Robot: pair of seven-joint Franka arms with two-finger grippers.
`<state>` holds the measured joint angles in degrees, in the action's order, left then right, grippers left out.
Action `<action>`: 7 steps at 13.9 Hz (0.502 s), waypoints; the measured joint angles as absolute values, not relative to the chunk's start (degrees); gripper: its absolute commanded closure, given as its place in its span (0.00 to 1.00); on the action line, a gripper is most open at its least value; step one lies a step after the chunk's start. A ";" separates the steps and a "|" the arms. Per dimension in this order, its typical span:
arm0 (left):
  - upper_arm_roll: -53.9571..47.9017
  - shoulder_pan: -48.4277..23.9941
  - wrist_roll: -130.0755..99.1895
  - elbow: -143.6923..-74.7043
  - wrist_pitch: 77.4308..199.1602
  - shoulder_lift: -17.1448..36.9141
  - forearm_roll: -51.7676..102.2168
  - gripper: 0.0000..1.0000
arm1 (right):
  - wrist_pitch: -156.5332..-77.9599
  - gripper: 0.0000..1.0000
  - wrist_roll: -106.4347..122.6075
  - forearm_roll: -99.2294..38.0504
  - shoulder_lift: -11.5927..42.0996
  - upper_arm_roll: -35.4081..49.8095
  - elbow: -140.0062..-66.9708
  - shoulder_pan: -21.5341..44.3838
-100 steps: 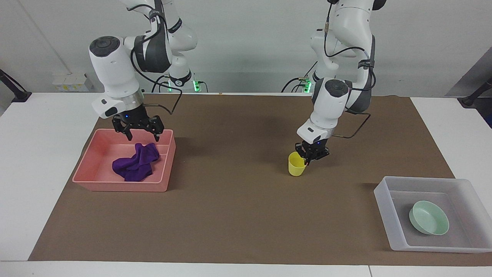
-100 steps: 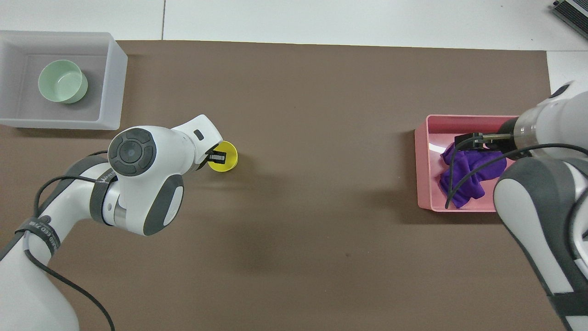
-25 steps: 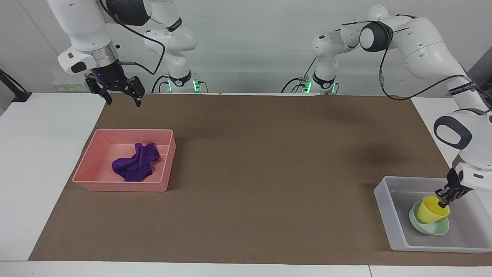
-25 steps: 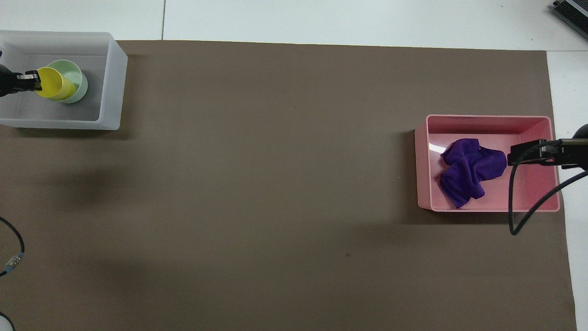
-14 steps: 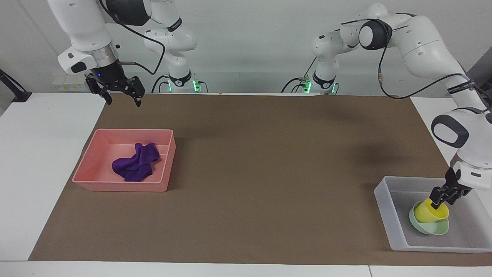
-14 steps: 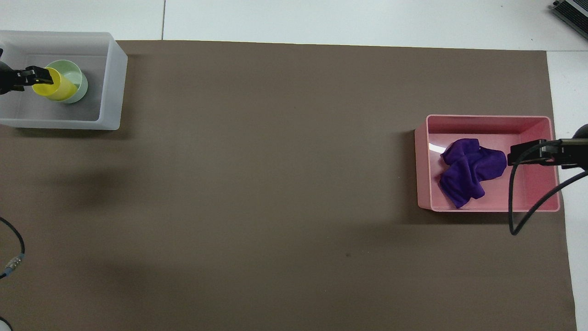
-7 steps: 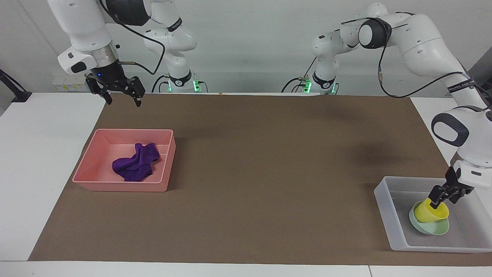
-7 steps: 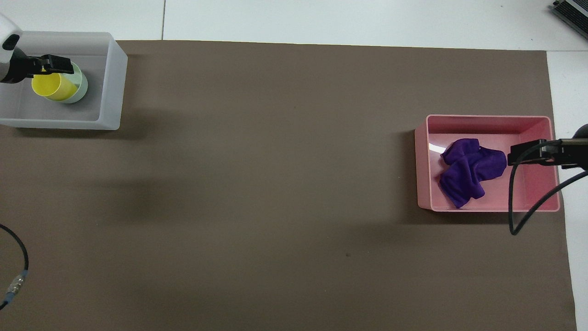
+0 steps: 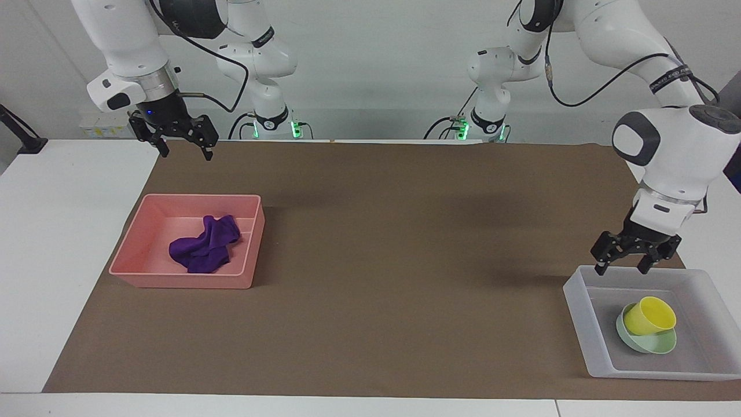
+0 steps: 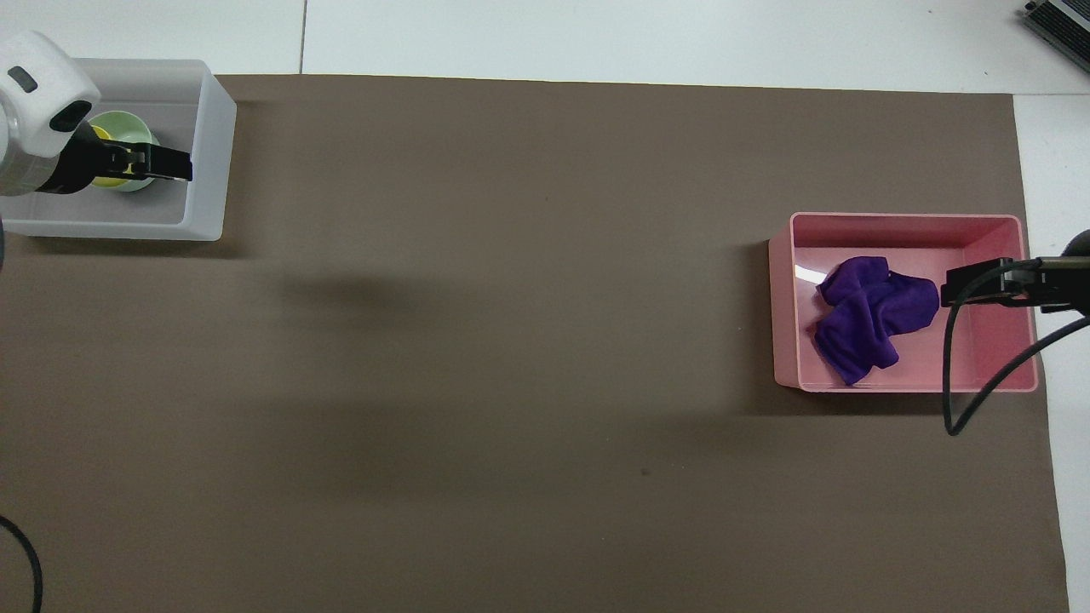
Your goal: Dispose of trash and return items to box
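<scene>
The yellow cup (image 9: 649, 315) leans tilted in the mint-green bowl (image 9: 654, 345), and both sit in the translucent box (image 9: 579, 313) at the left arm's end of the table. My left gripper (image 9: 620, 270) hangs open and empty over the box's rim nearest the robots, clear of the cup. In the overhead view the left gripper (image 10: 180, 165) covers most of the cup (image 10: 101, 134) and bowl (image 10: 140, 136). The purple cloth (image 9: 204, 243) lies crumpled in the pink bin (image 9: 185, 278). My right gripper (image 9: 185, 155) waits open, raised over the bin.
A brown mat (image 9: 405, 260) covers the middle of the white table. The pink bin (image 10: 903, 223) with the cloth (image 10: 864, 315) stands at the right arm's end; the right gripper (image 10: 958, 289) and its cable overhang it in the overhead view.
My left gripper has let go of the yellow cup, opened, and risen back toward the robots. The cup stays tilted in the bowl. The right arm has also risen.
</scene>
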<state>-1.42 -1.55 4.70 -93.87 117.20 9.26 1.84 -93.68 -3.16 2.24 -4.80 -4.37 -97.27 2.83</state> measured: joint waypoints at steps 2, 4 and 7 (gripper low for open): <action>-1.43 -2.28 4.84 -94.34 112.24 5.88 1.84 0.00 | -93.68 0.00 -3.16 2.24 -4.80 -4.37 -97.27 2.83; -1.47 -3.22 4.99 -94.48 107.37 2.76 1.84 0.00 | -93.68 0.00 -3.16 2.24 -4.80 -4.37 -97.27 2.83; -1.48 -3.88 5.20 -94.44 100.95 0.23 1.84 0.00 | -93.68 0.00 -3.16 2.24 -4.81 -4.37 -97.27 2.83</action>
